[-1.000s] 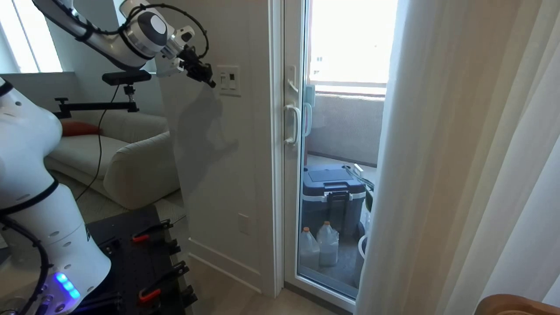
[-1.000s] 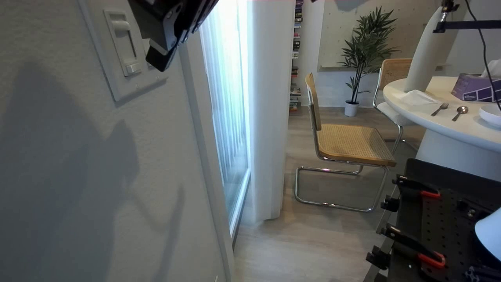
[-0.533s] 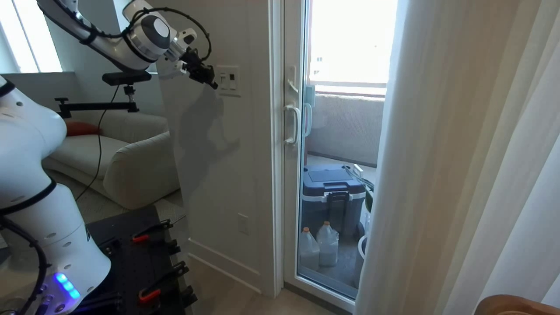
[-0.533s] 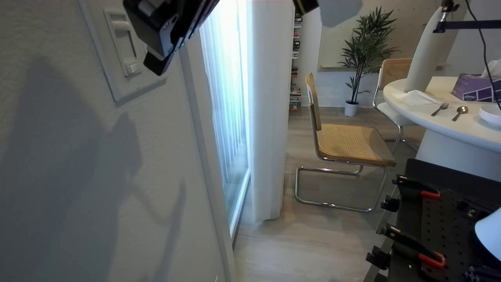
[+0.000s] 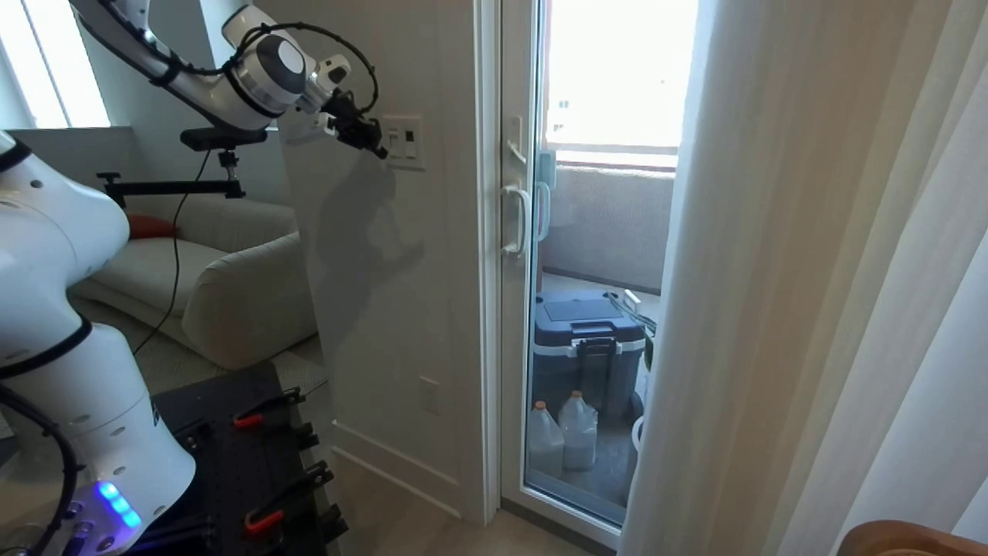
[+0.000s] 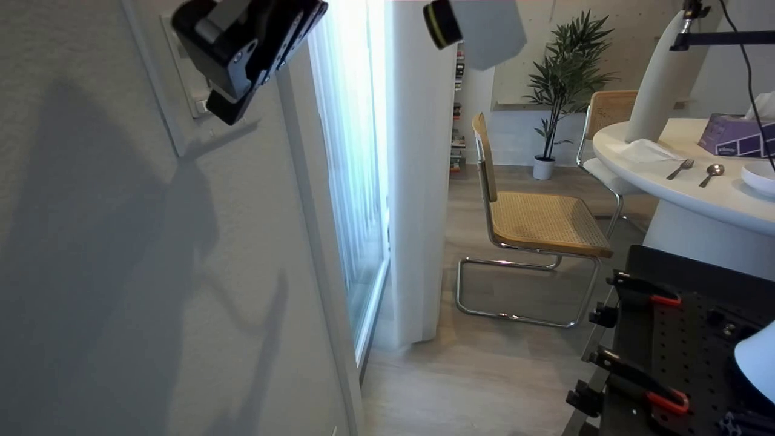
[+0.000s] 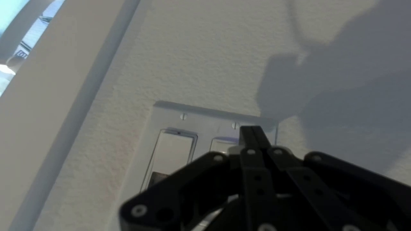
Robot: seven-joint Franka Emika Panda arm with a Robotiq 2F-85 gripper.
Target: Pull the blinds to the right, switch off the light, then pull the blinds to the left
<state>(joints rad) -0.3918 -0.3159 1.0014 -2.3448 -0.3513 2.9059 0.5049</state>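
The blinds, a tall white pleated curtain (image 5: 772, 270) (image 6: 418, 200), hang right of the glass door in an exterior view. The light itself is out of view; its white two-part switch plate (image 5: 404, 130) (image 7: 205, 120) is on the wall beside the door frame. My black gripper (image 5: 382, 153) (image 6: 227, 109) (image 7: 253, 128) is shut, its fingertips pressed together with nothing between them. In the wrist view they overlap the right-hand switch (image 7: 221, 146) and hide most of it. The left-hand switch (image 7: 173, 150) shows its upper part. Whether the tips touch the plate I cannot tell.
A white door frame (image 5: 488, 270) and door handle (image 5: 519, 220) stand right of the plate. A bracketed camera (image 5: 224, 137) is below the forearm. A black cart (image 6: 696, 327) with clamps carries the arm. A cane chair (image 6: 545, 221) stands near the curtain.
My shut gripper has moved slightly down and rightward, towards the switch plate, in an exterior view. The curtain's free edge has shifted a little to the left there.
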